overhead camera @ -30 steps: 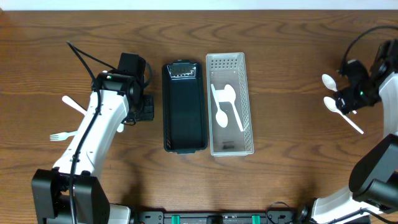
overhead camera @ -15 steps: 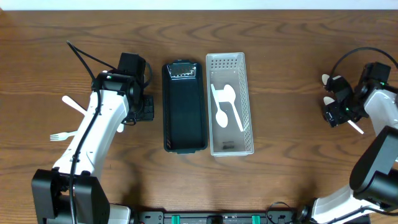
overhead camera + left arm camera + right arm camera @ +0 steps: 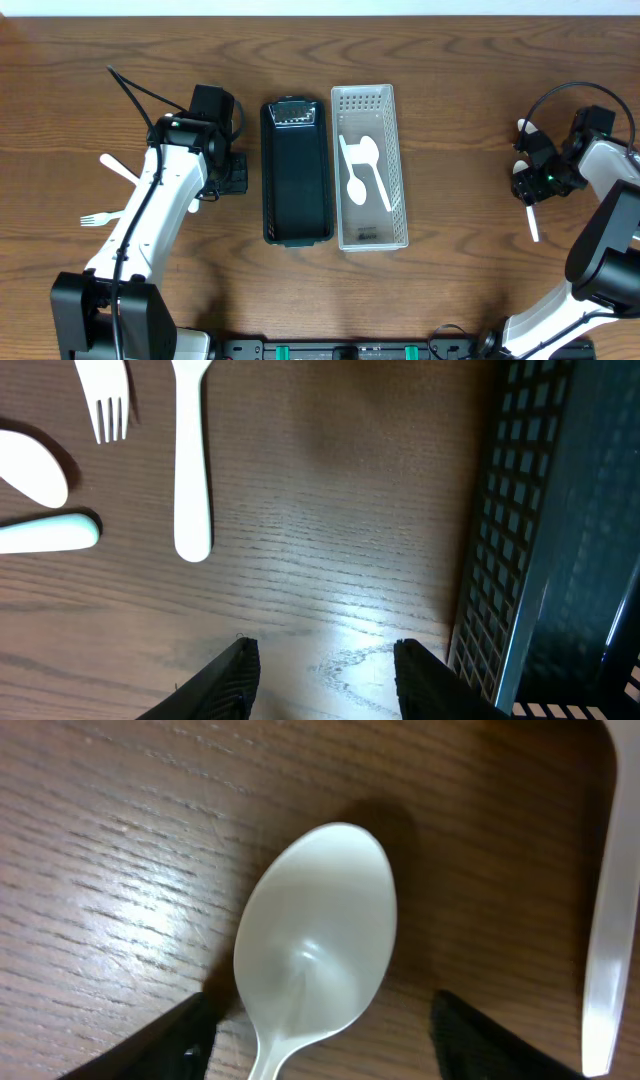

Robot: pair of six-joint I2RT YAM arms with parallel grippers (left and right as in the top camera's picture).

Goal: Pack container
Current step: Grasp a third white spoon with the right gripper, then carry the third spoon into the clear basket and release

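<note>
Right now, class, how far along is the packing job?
Done: two spoons lie in the white basket. In hand: the right end effector stands open around a spoon on the table, not gripped. Left: that spoon, another white utensil nearby, and the fork and other cutlery beside the left arm.

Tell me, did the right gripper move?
Yes. The right gripper slid closer to the white basket and a little down the overhead picture.

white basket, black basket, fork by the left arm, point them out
white basket (image 3: 362, 100): overhead view, far end wall
black basket (image 3: 297, 185): overhead view, bare floor
fork (image 3: 100, 217): overhead view, handle near the tines
</note>
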